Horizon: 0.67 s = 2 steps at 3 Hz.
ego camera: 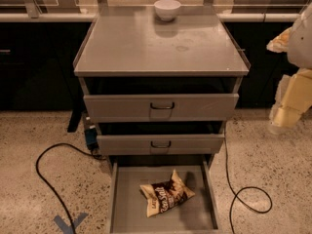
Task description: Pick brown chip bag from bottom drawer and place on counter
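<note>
The brown chip bag (166, 193) lies flat in the pulled-out bottom drawer (127, 213), near its middle, with "Sea Salt" lettering facing up. The counter (131, 48) is the grey steel top of the drawer unit above it. My gripper (286, 115) hangs at the far right edge of the view, higher than the counter top, well to the right of the unit and far from the bag. It holds nothing that I can see.
A white bowl (167, 9) stands at the back of the counter. Two closed drawer fronts (161, 106) sit above the open drawer. Black cables (48, 152) loop on the speckled floor left and right of the unit. Blue tape (68, 223) marks the floor at the lower left.
</note>
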{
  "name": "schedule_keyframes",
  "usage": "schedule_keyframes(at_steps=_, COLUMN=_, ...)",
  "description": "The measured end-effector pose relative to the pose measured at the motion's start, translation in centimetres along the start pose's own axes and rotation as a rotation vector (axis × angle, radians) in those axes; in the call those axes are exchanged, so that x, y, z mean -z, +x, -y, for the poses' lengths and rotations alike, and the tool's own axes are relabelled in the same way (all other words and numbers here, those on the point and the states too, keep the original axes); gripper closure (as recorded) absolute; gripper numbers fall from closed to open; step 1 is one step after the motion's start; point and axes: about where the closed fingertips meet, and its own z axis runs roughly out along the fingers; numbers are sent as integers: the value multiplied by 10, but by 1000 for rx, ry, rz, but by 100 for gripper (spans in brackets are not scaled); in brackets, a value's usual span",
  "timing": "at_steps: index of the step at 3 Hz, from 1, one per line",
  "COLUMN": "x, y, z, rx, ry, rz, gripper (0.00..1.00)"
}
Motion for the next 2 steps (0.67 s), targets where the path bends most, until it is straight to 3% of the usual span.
schedule_keyframes(at_steps=2, x=-14, y=2, z=-4, rx=-6, ry=31, rz=-4, gripper=0)
